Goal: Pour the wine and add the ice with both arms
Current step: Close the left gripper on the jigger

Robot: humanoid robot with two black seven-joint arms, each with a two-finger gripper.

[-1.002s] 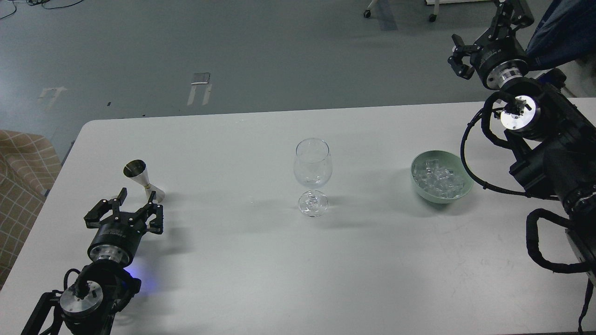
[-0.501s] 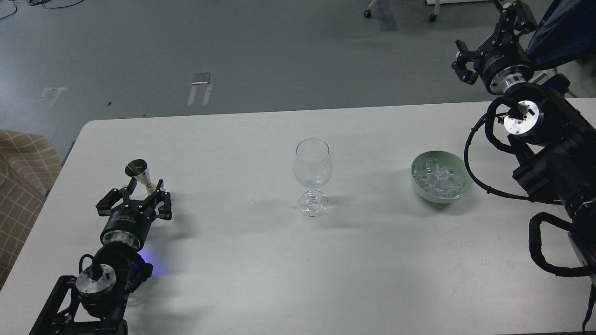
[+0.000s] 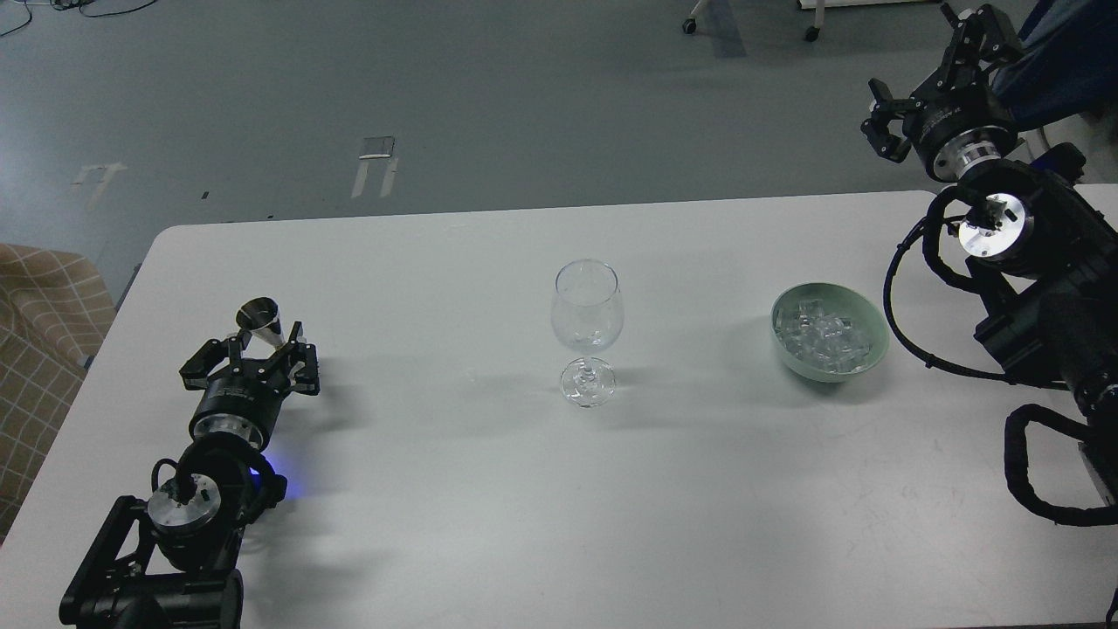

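We record the left tool (image 3: pixel 262 342) at 9 o'clock on the table (image 3: pixel 489 489), its fingers spread either side of the steel jigger (image 3: pixel 261 317); whether they touch it we cannot tell. The right tool (image 3: pixel 933 61) is raised at 2 o'clock beyond the table's far edge, released and empty. The wine glass (image 3: pixel 588 330) stands upright at centre, empty. The ice (image 3: pixel 825 339) lies heaped in the green bowl (image 3: pixel 867 316) at 3 o'clock, well apart from both tools.
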